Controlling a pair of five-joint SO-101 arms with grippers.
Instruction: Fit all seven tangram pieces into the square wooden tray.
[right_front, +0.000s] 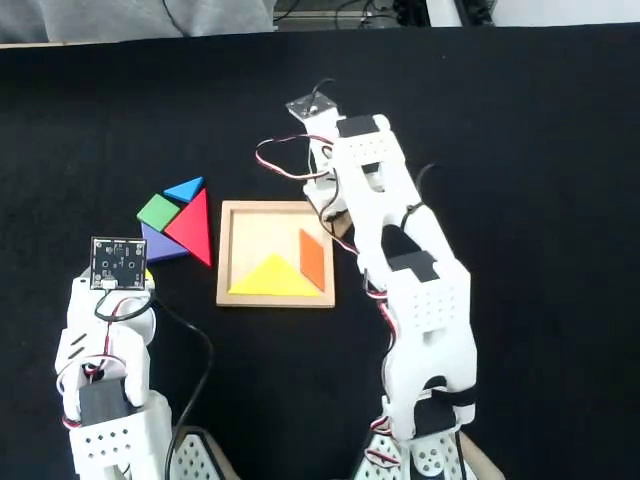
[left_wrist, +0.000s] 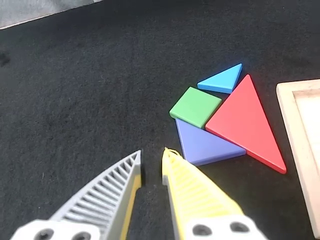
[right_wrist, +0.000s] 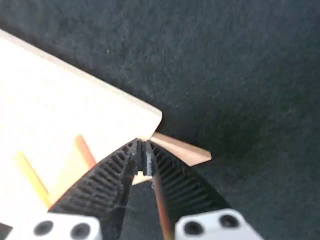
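Note:
The square wooden tray lies mid-table with a yellow triangle and an orange parallelogram inside. To its left lie a red triangle, a green square, a blue triangle and a purple triangle; they also appear as red triangle, green square, blue triangle and purple triangle. My right gripper is at the tray's far right corner, shut on a tan triangle just outside it. My left gripper hovers near the purple triangle, narrowly open, holding nothing.
Black cloth covers the table. The right arm stretches along the tray's right side. The left arm sits at the front left. A tray edge lies beyond the red triangle.

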